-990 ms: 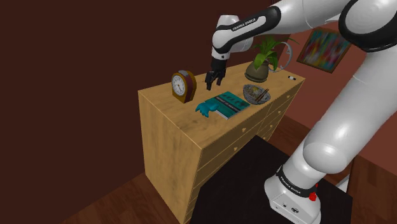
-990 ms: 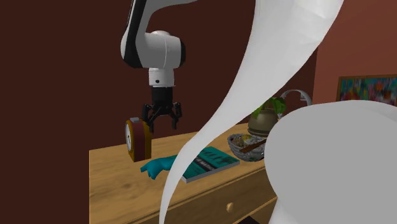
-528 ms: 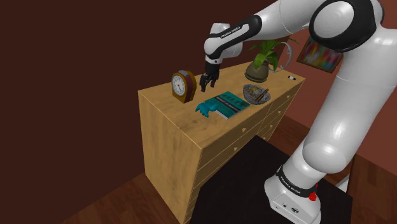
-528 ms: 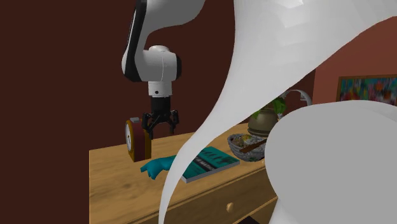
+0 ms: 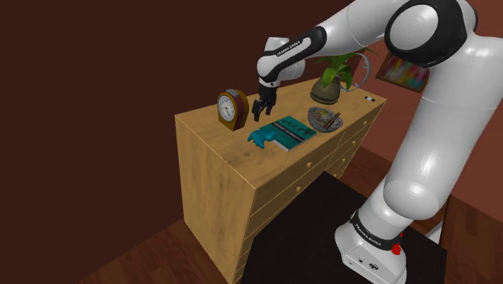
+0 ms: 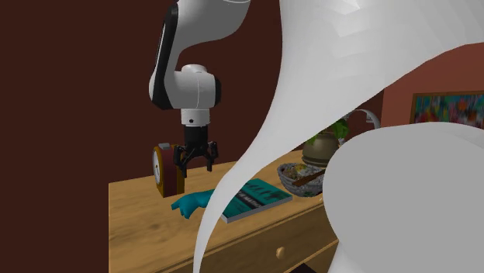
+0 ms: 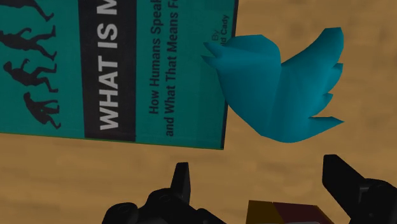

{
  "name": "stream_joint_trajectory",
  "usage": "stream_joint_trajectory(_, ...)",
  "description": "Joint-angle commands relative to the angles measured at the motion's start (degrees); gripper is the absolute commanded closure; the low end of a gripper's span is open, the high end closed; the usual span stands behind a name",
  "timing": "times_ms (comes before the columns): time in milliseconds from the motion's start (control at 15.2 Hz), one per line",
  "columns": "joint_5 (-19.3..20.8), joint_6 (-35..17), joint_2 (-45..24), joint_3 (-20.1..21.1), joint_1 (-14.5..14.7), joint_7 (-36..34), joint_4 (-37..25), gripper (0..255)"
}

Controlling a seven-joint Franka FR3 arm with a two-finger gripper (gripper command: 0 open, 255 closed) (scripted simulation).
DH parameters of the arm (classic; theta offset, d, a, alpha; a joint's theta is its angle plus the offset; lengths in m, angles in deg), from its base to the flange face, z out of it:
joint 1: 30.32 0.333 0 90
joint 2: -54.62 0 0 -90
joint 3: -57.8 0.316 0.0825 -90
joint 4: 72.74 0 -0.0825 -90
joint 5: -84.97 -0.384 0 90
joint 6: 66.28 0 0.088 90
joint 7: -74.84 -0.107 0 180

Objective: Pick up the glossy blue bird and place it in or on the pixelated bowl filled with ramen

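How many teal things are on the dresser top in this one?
2. The book lies flat between the clock and the bowl; the bird lies at its corner on the clock side. The shoulder view shows the dresser top openly, so none seems hidden.

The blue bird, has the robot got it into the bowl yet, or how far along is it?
Nothing looks done yet: the bird lies on the dresser beside the book, apart from the bowl. In hand: the open gripper hovers near the bird, touching nothing. Left: lowering, gripping the bird, lifting it and carrying it to the bowl.
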Motion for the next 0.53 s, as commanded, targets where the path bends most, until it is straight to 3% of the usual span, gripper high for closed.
stream_joint_trajectory(0,0.0,0.0,0.0,0.0,0.0,0.0,0.0,0)
stream_joint_trajectory(132,0.0,0.0,0.0,0.0,0.0,0.0,0.0,0)
stream_joint_trajectory(198,0.0,0.0,0.0,0.0,0.0,0.0,0.0,255)
stream_joint_trajectory(462,0.0,0.0,0.0,0.0,0.0,0.0,0.0,255)
